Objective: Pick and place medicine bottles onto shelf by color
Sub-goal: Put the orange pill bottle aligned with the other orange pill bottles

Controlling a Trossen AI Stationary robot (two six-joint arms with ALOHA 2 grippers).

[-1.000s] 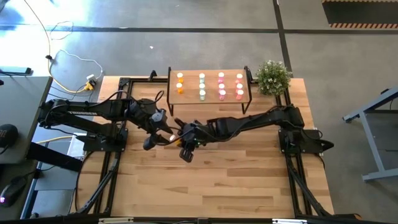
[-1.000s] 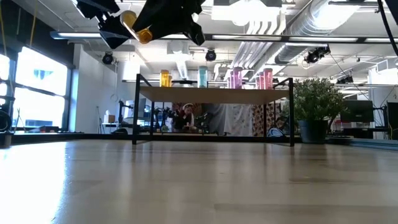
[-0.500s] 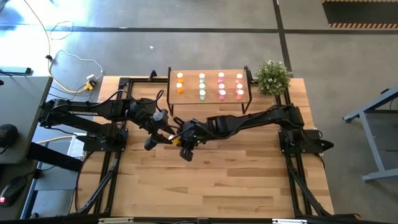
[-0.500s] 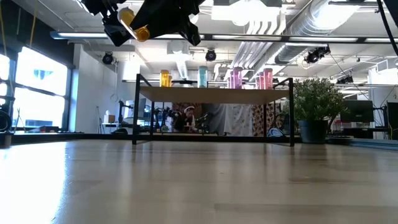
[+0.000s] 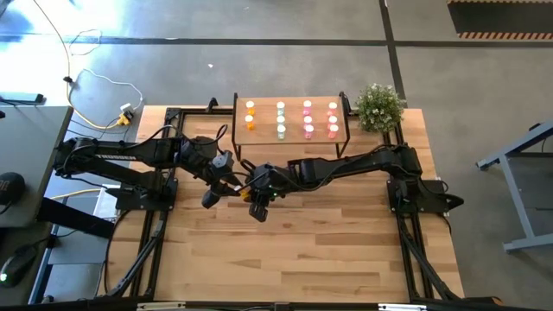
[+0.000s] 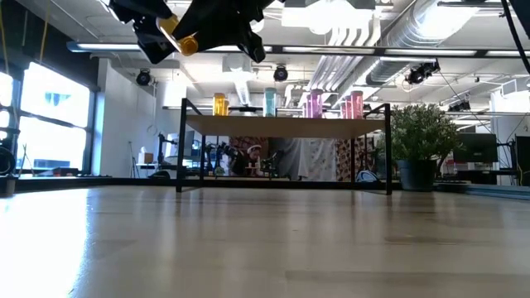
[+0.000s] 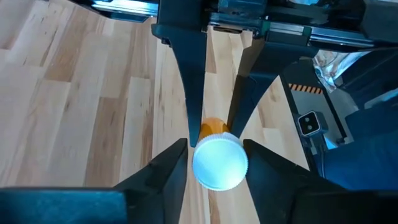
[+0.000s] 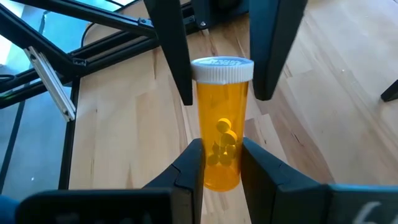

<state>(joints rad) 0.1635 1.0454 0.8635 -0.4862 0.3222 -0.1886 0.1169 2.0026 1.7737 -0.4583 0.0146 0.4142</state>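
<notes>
The shelf [image 5: 291, 101] is set at the table's [image 5: 346, 250] far edge with rows of bottles [image 5: 291, 119] stood on it, a potted plant [image 5: 379, 106] is placed just right of it, and an orange bottle [image 8: 222, 124] is held aloft before the shelf between the left gripper [image 7: 215, 155] and right gripper [image 8: 222, 163].

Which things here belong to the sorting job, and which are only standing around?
Job:
- orange bottle, held between both grippers
- right gripper
- left gripper
- shelf
- bottles on shelf

Only around:
- potted plant
- white cable

bright even light; window [image 6: 45, 116] glare in low view; wrist views sharp.
</notes>
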